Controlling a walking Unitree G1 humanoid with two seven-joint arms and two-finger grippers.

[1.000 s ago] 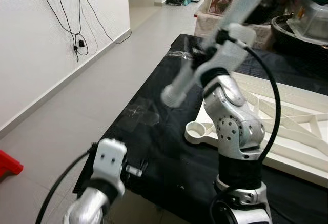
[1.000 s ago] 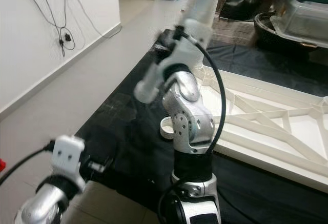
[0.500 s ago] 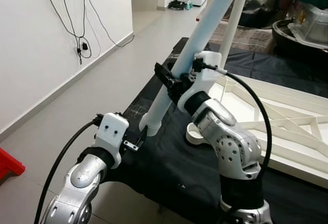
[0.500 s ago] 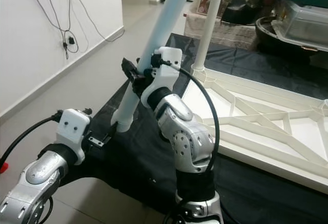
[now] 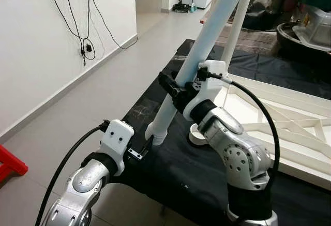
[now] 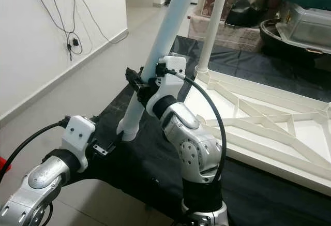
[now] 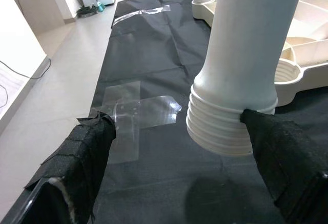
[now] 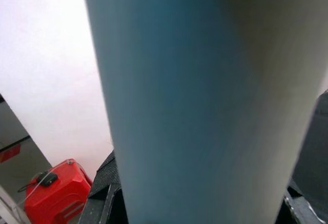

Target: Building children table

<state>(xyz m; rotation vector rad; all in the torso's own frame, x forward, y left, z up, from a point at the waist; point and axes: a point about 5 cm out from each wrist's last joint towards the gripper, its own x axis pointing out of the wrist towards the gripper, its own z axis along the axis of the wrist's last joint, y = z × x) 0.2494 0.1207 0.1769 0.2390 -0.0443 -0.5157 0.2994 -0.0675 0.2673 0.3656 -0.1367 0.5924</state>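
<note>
Left hand (image 5: 146, 149) at table leg (image 5: 207, 50), apparently touching

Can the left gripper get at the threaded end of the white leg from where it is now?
Probably yes. The left gripper has its jaws open at the white leg, one finger touching the threaded end, nothing between.

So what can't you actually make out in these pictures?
- The top of the white table leg: cut off by the upper edge in the eye views.
- The right gripper fingers: partly behind the leg, and the right wrist view is a close blur of it.
- The boxes and tubs at the back: cut by the edges, contents unreadable.
- The far side of the white tabletop frame: cut off by the right edge.
</note>
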